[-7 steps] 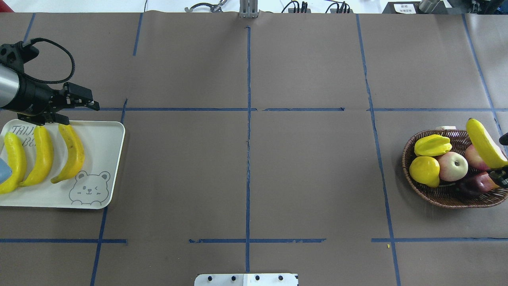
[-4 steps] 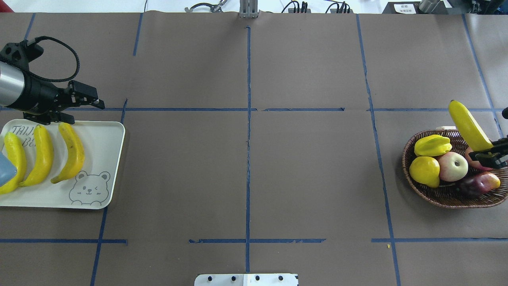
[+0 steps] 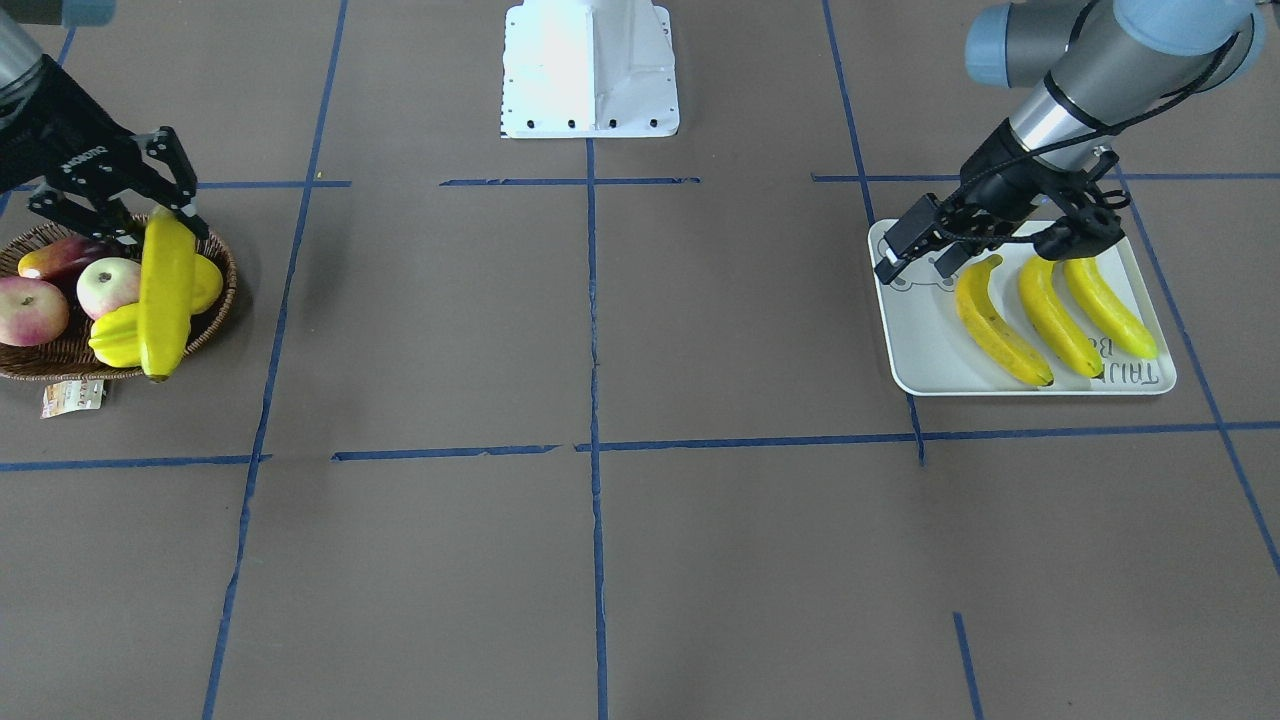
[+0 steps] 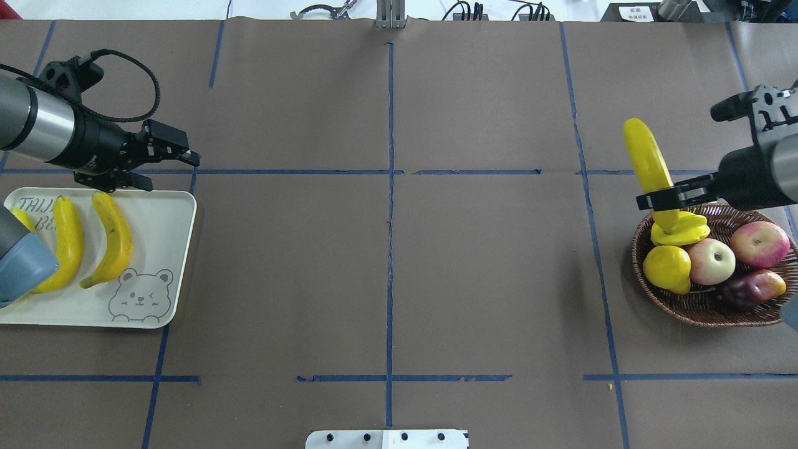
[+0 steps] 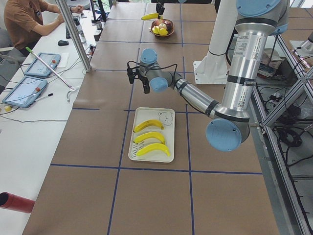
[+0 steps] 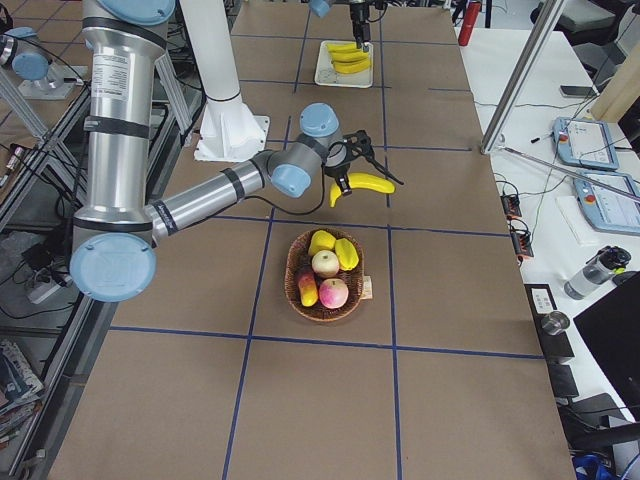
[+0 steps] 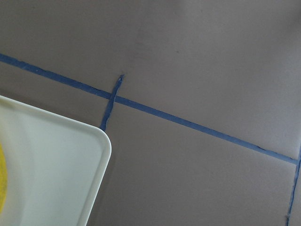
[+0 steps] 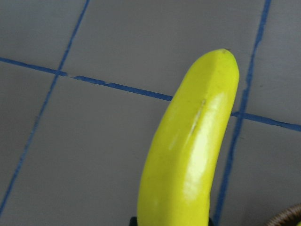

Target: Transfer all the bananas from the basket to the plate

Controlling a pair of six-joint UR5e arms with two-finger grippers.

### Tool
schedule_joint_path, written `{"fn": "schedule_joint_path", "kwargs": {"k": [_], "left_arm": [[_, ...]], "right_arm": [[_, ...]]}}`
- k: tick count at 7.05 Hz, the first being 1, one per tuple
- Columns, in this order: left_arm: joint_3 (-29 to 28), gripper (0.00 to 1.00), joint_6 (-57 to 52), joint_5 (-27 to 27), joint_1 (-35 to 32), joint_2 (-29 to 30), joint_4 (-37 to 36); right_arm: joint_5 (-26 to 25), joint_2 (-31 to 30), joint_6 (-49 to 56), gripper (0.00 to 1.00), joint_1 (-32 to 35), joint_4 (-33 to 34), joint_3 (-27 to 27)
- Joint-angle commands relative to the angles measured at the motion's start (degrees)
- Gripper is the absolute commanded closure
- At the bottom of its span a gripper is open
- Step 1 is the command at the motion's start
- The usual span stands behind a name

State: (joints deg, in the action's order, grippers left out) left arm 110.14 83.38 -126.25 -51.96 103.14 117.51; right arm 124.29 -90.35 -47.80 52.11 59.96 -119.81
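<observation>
Bananas [image 4: 114, 240]: 3 lie side by side on plate [image 4: 162, 237], overhead 9 o'clock of table [image 4: 486, 280], one partly hidden by L arm [image 4: 19, 274]. Basket [image 4: 686, 312] at 3 o'clock, w/ starfruit [image 4: 686, 234], lemon [image 4: 667, 268], apples [image 4: 711, 260] inside. 4th banana [image 4: 648, 159] up in air at basket's 11 o'clock, tip pointing 11. R gripper [image 4: 661, 196] clamped on its lower end. L gripper [image 4: 165, 169] spread wide, empty, off plate's 1 o'clock corner.

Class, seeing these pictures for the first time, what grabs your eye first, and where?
A bright yellow banana held aloft by the right gripper, clear of the wicker basket. Far to the robot's left, three bananas lie side by side on the white plate.
</observation>
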Motion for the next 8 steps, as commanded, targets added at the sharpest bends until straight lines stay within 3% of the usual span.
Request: {"fn": "schedule_joint_path", "kwargs": {"k": [1, 3, 5, 8], "left_arm": [[-0.1, 0.01, 7.28, 0.04, 1.68, 4.59, 0.52], [-0.18, 0.01, 14.76, 0.04, 3.18, 9.15, 0.88], [-0.1, 0.01, 17.42, 0.31, 4.15, 13.21, 1.57], [-3.61, 0.01, 25.76, 2.59, 6.07, 13.84, 17.01]], "right_arm": [[-0.8, 10.94, -13.57, 0.97, -6.46, -0.11, 1.42], [-9.45, 18.95, -19.14, 0.97, -15.76, -0.11, 2.38], [-14.85, 26.25, -23.37, 0.96, -21.85, -0.81, 4.49], [-19.61, 29.79, -23.56, 0.96, -24.51, -1.08, 4.41]]}}
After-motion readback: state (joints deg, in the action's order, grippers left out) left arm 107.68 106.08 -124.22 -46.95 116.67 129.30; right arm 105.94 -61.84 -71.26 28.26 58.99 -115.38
